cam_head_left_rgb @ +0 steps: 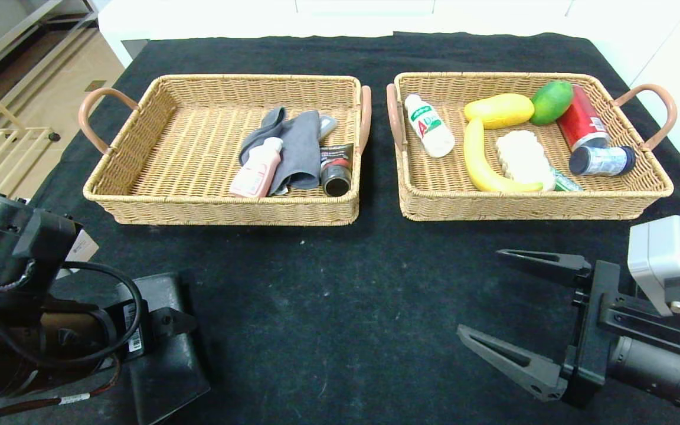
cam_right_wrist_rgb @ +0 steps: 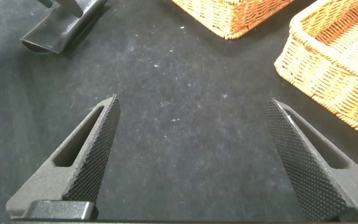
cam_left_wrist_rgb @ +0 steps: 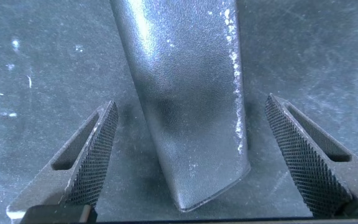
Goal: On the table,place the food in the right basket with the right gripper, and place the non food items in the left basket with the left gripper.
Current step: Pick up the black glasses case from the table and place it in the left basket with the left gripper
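A black leather case (cam_left_wrist_rgb: 188,112) lies on the black cloth at the near left (cam_head_left_rgb: 169,366). My left gripper (cam_left_wrist_rgb: 191,102) is open, its fingers standing on either side of the case without touching it. My right gripper (cam_head_left_rgb: 480,292) is open and empty over bare cloth at the near right, in front of the right basket (cam_head_left_rgb: 529,203). That basket holds a banana (cam_head_left_rgb: 479,159), a yellow fruit, a green fruit, a white bottle, a red can and other items. The left basket (cam_head_left_rgb: 222,209) holds a grey cloth (cam_head_left_rgb: 298,147), a pink bottle (cam_head_left_rgb: 255,171) and a dark can.
Both baskets have brown loop handles at their ends. A strip of black cloth (cam_head_left_rgb: 378,177) separates them. In the right wrist view, the case (cam_right_wrist_rgb: 61,31) lies far off and the corners of both baskets (cam_right_wrist_rgb: 334,62) show.
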You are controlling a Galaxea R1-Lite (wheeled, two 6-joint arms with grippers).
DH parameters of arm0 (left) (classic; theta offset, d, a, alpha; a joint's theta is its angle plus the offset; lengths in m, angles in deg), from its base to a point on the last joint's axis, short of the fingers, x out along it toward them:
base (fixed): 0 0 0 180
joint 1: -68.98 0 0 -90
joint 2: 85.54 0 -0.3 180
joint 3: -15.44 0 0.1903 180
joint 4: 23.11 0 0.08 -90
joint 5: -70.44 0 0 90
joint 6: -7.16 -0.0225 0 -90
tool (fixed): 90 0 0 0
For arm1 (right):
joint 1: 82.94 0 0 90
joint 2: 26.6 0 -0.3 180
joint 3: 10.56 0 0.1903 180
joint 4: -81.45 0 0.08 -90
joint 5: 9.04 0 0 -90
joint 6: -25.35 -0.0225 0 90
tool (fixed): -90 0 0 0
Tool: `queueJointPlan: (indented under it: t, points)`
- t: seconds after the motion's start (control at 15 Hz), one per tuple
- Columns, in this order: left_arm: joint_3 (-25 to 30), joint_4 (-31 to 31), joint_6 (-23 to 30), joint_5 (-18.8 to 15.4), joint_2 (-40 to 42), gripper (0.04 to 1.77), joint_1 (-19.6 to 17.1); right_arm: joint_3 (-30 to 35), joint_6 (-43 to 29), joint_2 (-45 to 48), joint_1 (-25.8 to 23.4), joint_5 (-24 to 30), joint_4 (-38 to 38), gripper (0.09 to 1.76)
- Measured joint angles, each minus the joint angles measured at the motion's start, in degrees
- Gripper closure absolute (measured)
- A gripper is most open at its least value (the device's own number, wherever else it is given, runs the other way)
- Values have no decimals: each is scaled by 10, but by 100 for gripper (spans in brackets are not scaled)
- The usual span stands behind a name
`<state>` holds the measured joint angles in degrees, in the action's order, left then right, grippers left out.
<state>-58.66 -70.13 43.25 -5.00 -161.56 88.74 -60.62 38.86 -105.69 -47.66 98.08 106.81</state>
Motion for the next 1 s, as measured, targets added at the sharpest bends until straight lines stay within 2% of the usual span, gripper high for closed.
queueJointPlan:
  t: [0.8,0.87,1.0]
  points:
    - [-4,0,2,7,-42,9,1,3,0,-1,6,0,0,14]
    - [-4,0,2,7,-44,18,0,3,1,-2,6,0,0,14]
    - [-4,1,2,5,-45,52,0,4,2,-2,7,0,0,14]
